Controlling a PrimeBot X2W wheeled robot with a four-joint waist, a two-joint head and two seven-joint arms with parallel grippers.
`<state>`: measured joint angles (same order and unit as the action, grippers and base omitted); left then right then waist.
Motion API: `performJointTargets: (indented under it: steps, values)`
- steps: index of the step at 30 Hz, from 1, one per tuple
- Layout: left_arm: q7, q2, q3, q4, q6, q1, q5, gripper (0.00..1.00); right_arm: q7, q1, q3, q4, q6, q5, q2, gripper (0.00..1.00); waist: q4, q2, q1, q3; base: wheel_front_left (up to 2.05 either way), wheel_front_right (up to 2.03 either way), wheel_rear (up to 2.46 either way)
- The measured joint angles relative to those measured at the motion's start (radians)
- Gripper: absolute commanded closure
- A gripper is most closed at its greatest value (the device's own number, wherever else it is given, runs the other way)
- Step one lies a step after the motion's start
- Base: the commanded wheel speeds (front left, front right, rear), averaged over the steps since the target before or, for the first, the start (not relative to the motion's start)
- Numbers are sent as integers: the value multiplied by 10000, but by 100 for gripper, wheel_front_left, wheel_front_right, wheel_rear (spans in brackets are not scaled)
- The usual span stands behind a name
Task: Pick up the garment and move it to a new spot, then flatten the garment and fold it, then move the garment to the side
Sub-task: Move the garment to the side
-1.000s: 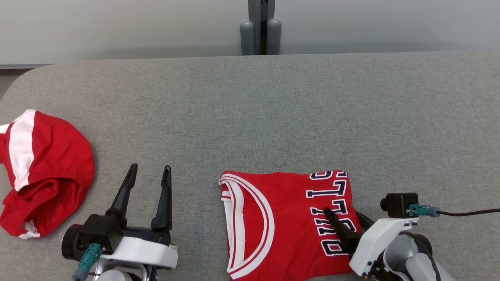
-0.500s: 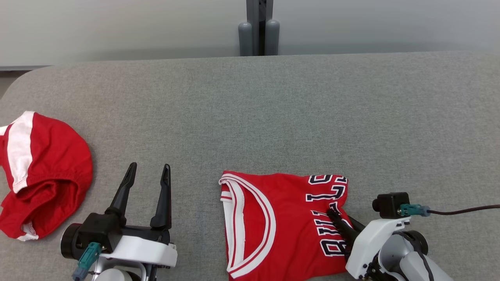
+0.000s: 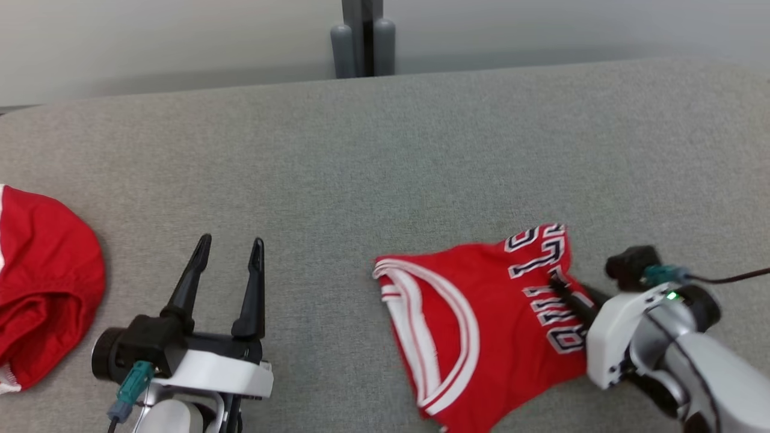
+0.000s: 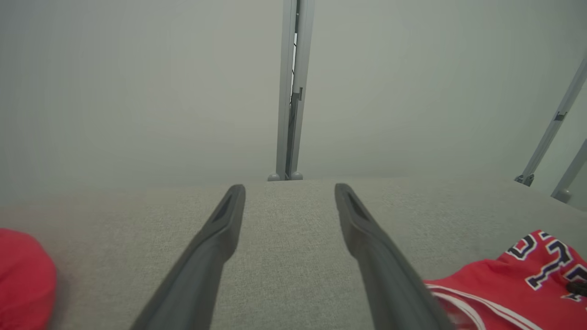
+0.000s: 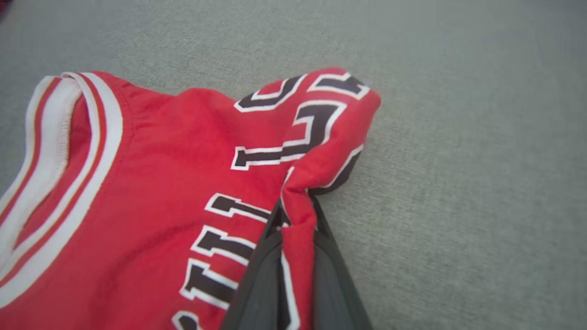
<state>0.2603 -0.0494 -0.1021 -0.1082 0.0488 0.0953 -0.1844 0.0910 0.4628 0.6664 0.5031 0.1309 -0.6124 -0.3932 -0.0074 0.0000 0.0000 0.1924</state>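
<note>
A: which step?

B: the last one by my read, the move to the side; the jersey [image 3: 481, 325] looks already folded, a compact block with the collar at its left and the lettering at its right; a judgement, not certain.

A: claws?

B: right claw [image 5: 296, 211] nearly closed, pinching a ridge of red cloth at the jersey's right edge, in the lettering; left claw [image 3: 232, 240] spread wide, holding nothing, over bare table [image 3: 385, 150].

A: jersey relative to the claw?

B: on the robot's side of the table, right of centre; it spreads out left of the right claw, collar end farthest from it; lies skewed in the head view; far right corner puckered up beside the pinch, the rest flat; well apart from the left claw.

A: next move needs?

B: probably a low pull or lift to the right; can't tell whether the pinch has every layer or only the top one; if only the top, the fold may open; slow, low travel seems safer.

A: anything else?

B: second red garment [image 3: 42, 288] bunched at far left; nothing touching it.
</note>
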Motion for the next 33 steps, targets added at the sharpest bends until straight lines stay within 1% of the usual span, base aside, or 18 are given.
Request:
performJointTargets:
  steps: [4,8,15,16,19,24,30,33]
  values:
    - [-2,4,-27,79,42,379,25,0,-127,624,-150,33,0,-21,-782,100,-174,-1,0,492,0,0,0]
    - [0,8,-148,209,128,844,102,0,-295,1159,-516,199,0,25,-1425,100,-339,0,0,1142,0,0,0]
    - [0,8,-552,349,221,1927,249,0,-579,1772,-1386,709,2,571,-2711,100,-487,0,0,2486,0,0,0]
    - [0,8,-552,349,221,1927,249,0,-579,1772,-1386,709,2,571,-2711,100,-487,0,0,2486,0,0,0]
    - [0,6,-677,420,219,2322,244,0,-621,1987,-1965,1041,2,995,-3172,100,-469,0,0,3033,0,0,0]
    - [0,4,-777,546,205,2655,146,0,-587,2475,-3312,1762,2,2627,-3668,100,-376,0,0,3745,0,0,0]
    - [0,4,-765,573,211,2805,138,0,-188,2761,-4861,2150,2,4646,-3641,100,-177,0,0,4248,0,0,0]
    - [4,8,-803,612,219,2862,98,0,-48,2771,-5636,2127,4,5624,-3584,100,-56,0,0,4393,0,0,0]
